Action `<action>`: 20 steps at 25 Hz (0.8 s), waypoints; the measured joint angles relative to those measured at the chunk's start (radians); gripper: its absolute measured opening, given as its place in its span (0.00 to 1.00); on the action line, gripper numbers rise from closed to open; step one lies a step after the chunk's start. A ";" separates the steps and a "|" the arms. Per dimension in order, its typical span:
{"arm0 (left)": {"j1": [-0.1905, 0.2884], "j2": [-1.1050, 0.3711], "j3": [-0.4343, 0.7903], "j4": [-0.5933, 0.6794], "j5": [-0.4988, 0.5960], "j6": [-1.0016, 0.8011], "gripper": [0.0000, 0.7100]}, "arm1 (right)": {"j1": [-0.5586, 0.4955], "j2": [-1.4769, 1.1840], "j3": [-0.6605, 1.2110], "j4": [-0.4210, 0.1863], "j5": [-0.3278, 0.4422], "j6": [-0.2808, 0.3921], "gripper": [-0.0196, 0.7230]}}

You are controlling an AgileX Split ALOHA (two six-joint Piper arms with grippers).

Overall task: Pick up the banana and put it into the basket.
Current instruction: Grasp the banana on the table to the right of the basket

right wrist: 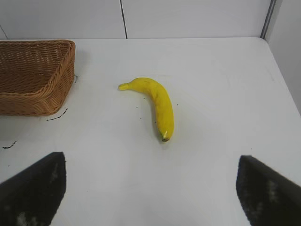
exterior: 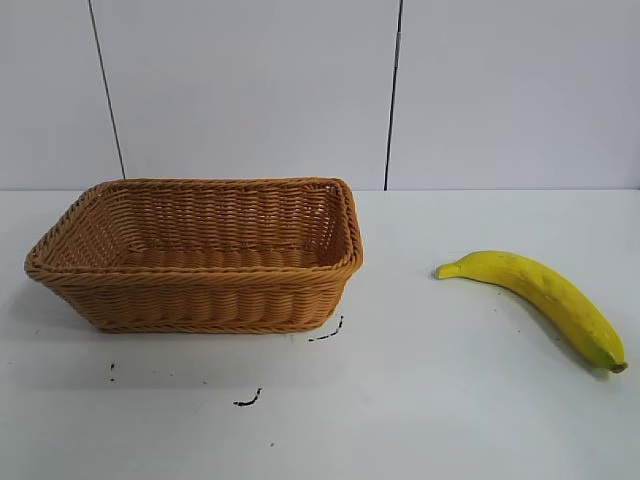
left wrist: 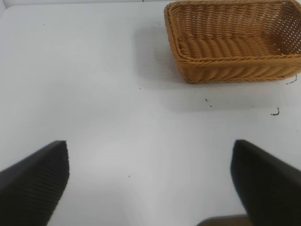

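Note:
The yellow banana lies on the white table at the right, its dark tip toward the front right. It also shows in the right wrist view, ahead of my right gripper, which is open and empty above bare table. The orange-brown wicker basket stands empty at the left; it shows in the left wrist view too. My left gripper is open and empty, well short of the basket. Neither gripper shows in the exterior view.
The white table carries a few small black marks in front of the basket. A white panelled wall stands behind the table.

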 joint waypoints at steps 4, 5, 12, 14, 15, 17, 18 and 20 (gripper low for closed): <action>0.000 0.000 0.000 0.000 0.000 0.000 0.98 | 0.000 0.000 0.000 0.015 0.000 0.000 0.93; 0.000 0.000 0.000 0.000 0.000 0.000 0.98 | 0.000 0.000 0.000 0.015 0.000 0.000 0.93; 0.000 0.000 0.000 0.000 0.000 0.000 0.98 | 0.000 0.003 -0.001 0.015 0.001 0.004 0.93; 0.000 0.000 0.000 0.000 0.000 0.000 0.98 | 0.000 0.037 -0.010 0.015 0.005 0.023 0.93; 0.000 0.000 0.000 0.000 0.000 0.000 0.98 | 0.000 0.070 -0.017 0.015 0.005 0.029 0.93; 0.000 0.000 0.000 0.000 0.000 0.000 0.98 | 0.000 0.150 -0.037 0.015 0.007 0.041 0.94; 0.000 0.000 0.000 0.000 0.000 0.000 0.98 | 0.000 0.201 -0.053 0.015 0.007 0.043 0.95; 0.000 0.000 0.000 0.000 0.000 0.000 0.98 | 0.000 0.305 -0.091 0.014 0.005 0.045 0.96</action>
